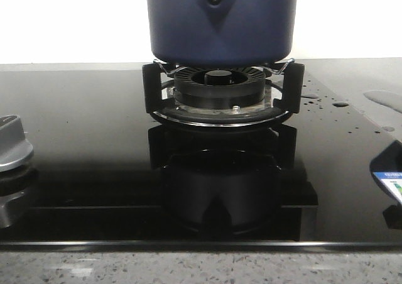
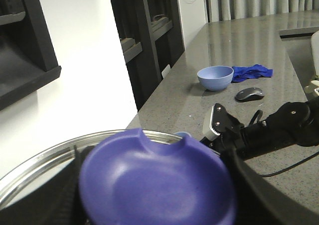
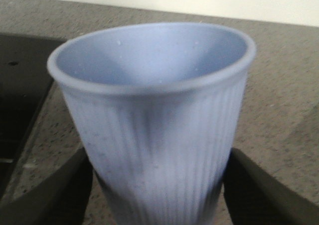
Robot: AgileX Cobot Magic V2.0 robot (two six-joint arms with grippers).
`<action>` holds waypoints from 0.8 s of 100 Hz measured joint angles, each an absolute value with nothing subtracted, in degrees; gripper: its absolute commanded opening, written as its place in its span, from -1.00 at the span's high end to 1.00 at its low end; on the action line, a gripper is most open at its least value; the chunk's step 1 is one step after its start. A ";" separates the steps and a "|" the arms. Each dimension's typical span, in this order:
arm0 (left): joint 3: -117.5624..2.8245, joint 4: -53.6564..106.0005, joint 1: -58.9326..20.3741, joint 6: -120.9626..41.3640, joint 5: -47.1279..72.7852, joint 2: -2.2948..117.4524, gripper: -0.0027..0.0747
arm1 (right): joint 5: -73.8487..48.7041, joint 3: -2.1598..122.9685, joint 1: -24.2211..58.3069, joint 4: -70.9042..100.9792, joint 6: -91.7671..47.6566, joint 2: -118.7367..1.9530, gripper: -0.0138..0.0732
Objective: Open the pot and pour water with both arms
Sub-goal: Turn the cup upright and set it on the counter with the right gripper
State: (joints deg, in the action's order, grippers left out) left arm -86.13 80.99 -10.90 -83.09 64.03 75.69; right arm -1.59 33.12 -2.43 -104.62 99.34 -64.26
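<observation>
Right pincer (image 3: 157, 195) grips pale-blue ribbed plastic cup (image 3: 154, 120); left pincer (image 2: 154, 205) holds purple-blue round lid (image 2: 157, 182), grip blurred. Dark navy matte pot (image 1: 221, 23) sits on black burner grate (image 1: 220, 92), far centre of glossy black surface (image 1: 94, 171).

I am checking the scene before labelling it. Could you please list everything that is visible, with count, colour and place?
pot: 1, navy, on the burner
burner: 1, black, hob centre
hob: 1, glossy black, wet at right
knob: 1, silver, hob left edge
lid: 1, blue-purple with steel rim, at left end effector
bowl: 1, blue, on grey counter
cloth: 1, blue, behind bowl
mouse: 1, grey, beside bowl
cup: 1, light blue, ribbed
right end effector: fingers either side of cup
</observation>
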 measured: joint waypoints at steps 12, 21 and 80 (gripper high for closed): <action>-86.13 80.99 -10.90 -83.09 64.55 75.69 0.29 | 0.59 33.12 -2.43 -104.62 99.56 -64.81 0.09; -86.13 80.96 -10.90 -83.09 64.80 75.69 0.29 | 1.74 33.12 -2.43 -104.62 99.68 -64.94 0.09; -86.03 80.96 -10.90 -83.00 65.41 75.69 0.29 | 4.36 33.12 -2.43 -104.62 99.89 -66.73 -0.66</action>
State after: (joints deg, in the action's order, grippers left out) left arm -86.03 80.96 -10.90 -83.00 65.41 75.69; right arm 4.36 33.12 -2.43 -104.62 99.89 -66.73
